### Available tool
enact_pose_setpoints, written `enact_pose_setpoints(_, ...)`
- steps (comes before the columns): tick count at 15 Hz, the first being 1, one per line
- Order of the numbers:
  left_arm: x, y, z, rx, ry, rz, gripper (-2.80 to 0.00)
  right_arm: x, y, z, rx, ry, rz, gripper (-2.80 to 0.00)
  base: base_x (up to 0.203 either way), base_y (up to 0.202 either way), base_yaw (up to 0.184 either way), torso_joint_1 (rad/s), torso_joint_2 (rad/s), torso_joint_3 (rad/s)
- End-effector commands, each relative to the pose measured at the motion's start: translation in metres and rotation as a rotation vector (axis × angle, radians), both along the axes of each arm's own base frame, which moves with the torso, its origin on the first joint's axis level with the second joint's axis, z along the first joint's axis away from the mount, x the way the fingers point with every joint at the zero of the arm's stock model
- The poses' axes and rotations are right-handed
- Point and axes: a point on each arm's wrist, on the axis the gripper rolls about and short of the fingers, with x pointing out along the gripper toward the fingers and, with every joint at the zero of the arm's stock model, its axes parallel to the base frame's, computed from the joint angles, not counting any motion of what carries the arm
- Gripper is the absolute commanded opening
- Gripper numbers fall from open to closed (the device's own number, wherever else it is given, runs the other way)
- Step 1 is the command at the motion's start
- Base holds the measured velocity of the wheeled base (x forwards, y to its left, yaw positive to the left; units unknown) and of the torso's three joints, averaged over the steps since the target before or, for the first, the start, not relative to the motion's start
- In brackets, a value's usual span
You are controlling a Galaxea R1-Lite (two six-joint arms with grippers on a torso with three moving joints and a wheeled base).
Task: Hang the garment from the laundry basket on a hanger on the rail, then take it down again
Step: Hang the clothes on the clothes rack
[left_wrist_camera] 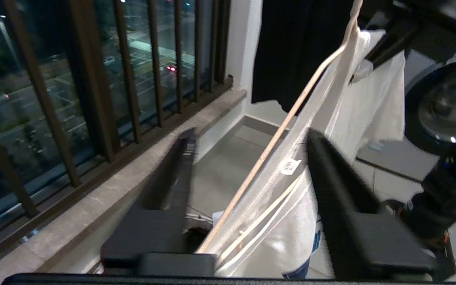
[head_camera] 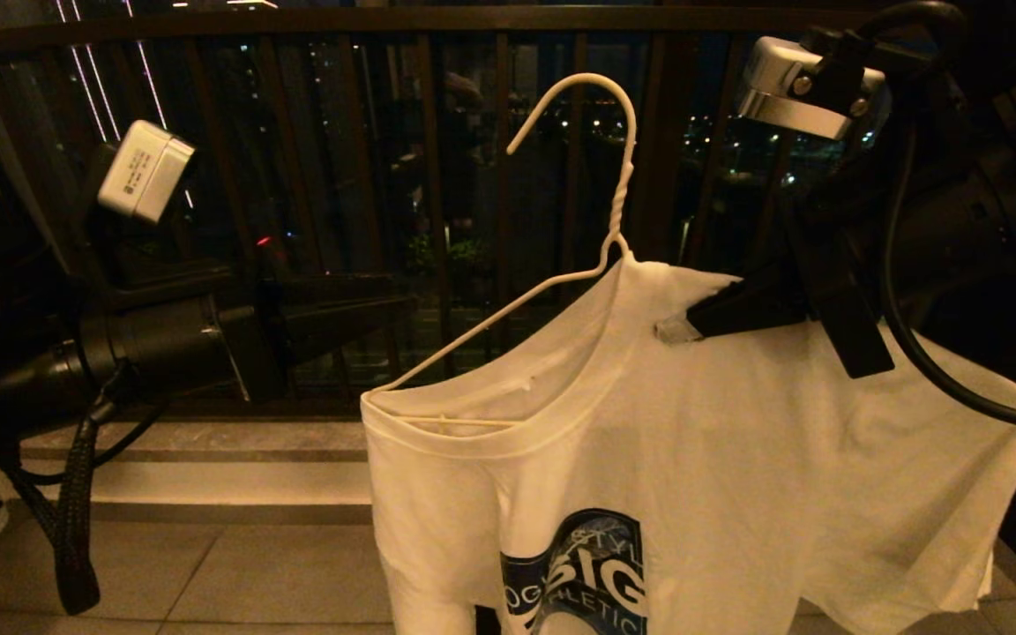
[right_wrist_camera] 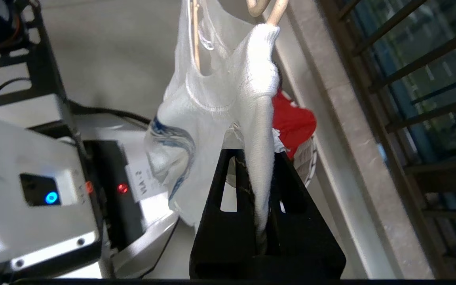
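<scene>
Below the right gripper [right_wrist_camera: 261,174], pinching the garment [right_wrist_camera: 251,118] shoulder, only its wrist view shows red cloth [right_wrist_camera: 293,122]. Left gripper [left_wrist_camera: 247,166] jaws stand spread clear of the hanger [left_wrist_camera: 267,146].

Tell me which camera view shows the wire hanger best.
The head view: the hanger shows whole there, hook, twisted neck and one bare arm, the T-shirt covering its other side. The left wrist view catches only that bare arm running into the collar. The right wrist view shows just a bit near the neck.

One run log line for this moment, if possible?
right gripper: shut on T-shirt shoulder | left gripper: open, clear of bare hanger arm | rail: unseen
</scene>
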Motion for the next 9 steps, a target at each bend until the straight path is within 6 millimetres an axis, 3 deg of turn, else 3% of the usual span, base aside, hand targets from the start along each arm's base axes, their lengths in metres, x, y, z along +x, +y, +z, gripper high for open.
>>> enact_pose_setpoints(1, -0.001, 0.002, 0.006, -0.008, -0.010, 0.010, -2.80, 0.006, 0.001, -0.001, 0.006, -0.009, -0.006, -2.80, 0.000, 0.000, 0.000, 0.000, 0.00, 0.000)
enact_pose_setpoints(5, 0.003, 0.002, 0.029, 0.036, 0.164, 0.097, -2.80, 0.015, -0.002, 0.000, 0.024, -0.041, -0.035, -2.80, 0.000, 0.000, 0.000, 0.000, 0.00, 0.000)
enact_pose_setpoints(9, -0.014, 0.005, 0.063, 0.116, 0.391, 0.158, -2.80, 0.023, -0.001, 0.006, 0.079, -0.084, -0.067, -2.80, 0.000, 0.000, 0.000, 0.000, 0.00, 0.000)
